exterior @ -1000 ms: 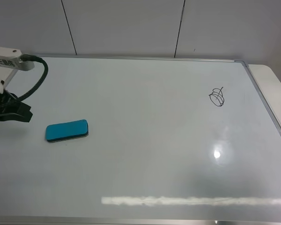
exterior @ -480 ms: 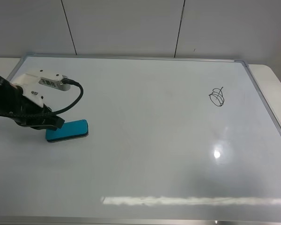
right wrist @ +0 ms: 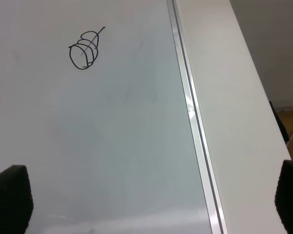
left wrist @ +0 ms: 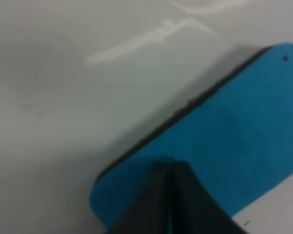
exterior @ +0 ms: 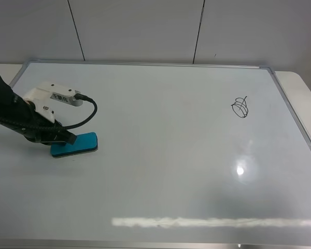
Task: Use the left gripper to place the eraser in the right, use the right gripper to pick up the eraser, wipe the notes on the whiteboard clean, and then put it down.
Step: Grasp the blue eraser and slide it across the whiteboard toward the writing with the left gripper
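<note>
Whiteboard [exterior: 160, 155] filled most of the high view, glossy white inside a thin silver frame, lying flat on a white table [exterior: 307, 98] whose bare edge showed past the frame at 3 o'clock. Grey wall panels [exterior: 140, 28] stood behind it at 12 o'clock. A long streak of glare [exterior: 212, 222] lay across the board near 6 o'clock, with a small bright spot at about 4 o'clock. The left arm [exterior: 10, 109] reached in from 9 o'clock, black-bodied, carrying a white camera housing [exterior: 52, 94] with a black cable [exterior: 88, 115] looping off it. The left gripper [exterior: 67, 138] sat low over the eraser [exterior: 84, 142]. In its wrist view its two dark fingers [left wrist: 156, 204] met along a thin seam, closed on each other with nothing between them, their tips above the blue top of the eraser [left wrist: 234, 131]; whether they touched it could not be told. The eraser lay flat on the board at roughly 9 o'clock, teal with a thin dark underside, its long side running nearly 9 to 3, one end hidden under the gripper. The right gripper [right wrist: 149, 200] did not show in the high view. Its wrist view caught only two black fingertips [right wrist: 10, 197], spread far apart and empty above the board, beside the frame. The notes [exterior: 240, 107], a small black oval crossed by a few strokes, sat at about 2 o'clock, well apart from the eraser and near the frame [right wrist: 85, 48].
</note>
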You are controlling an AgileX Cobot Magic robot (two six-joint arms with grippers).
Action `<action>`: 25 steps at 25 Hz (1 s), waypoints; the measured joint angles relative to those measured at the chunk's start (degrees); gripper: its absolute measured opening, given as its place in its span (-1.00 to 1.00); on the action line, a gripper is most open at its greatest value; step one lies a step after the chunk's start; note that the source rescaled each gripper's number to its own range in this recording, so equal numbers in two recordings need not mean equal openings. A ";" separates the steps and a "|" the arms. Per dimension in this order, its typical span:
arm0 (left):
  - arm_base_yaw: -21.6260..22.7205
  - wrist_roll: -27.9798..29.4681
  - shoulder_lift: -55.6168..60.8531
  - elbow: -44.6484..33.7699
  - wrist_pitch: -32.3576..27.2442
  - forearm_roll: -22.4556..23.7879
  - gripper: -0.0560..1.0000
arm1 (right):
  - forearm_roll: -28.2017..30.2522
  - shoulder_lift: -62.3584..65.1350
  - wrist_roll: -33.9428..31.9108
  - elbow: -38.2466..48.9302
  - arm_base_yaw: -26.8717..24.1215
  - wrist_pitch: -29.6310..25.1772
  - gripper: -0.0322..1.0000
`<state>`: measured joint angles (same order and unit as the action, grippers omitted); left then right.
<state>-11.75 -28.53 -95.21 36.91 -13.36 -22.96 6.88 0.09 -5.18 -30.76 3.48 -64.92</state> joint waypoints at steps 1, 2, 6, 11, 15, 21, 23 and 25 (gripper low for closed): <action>0.00 0.00 0.00 0.00 0.00 0.00 -0.89 | 0.00 0.00 0.00 0.00 0.00 0.00 1.00; 0.00 0.00 0.00 0.00 0.09 0.00 -0.89 | 0.00 0.00 0.00 0.00 0.00 0.00 1.00; -0.34 0.00 -0.10 0.00 0.31 0.07 -0.89 | 0.00 0.00 0.00 0.00 0.00 0.00 1.00; -3.39 0.48 -0.34 0.06 1.36 0.14 -0.89 | 0.00 0.00 0.00 0.00 0.00 0.00 1.00; -8.44 4.85 -1.73 0.10 4.30 0.14 -0.89 | 0.00 0.00 0.00 0.00 0.00 0.00 1.00; -18.32 12.36 -6.71 4.57 7.94 0.04 -0.89 | 0.00 0.00 0.00 0.00 0.00 0.00 1.00; -21.77 14.00 -9.18 7.63 7.36 0.01 -0.89 | 0.00 0.00 0.00 0.00 0.00 0.00 1.00; -24.54 15.51 -11.66 12.10 5.45 0.01 -0.89 | 0.00 0.00 0.00 0.00 0.00 0.00 1.00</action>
<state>-36.30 -13.02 -106.86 49.01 -7.91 -22.94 6.88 0.09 -5.18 -30.76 3.48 -64.92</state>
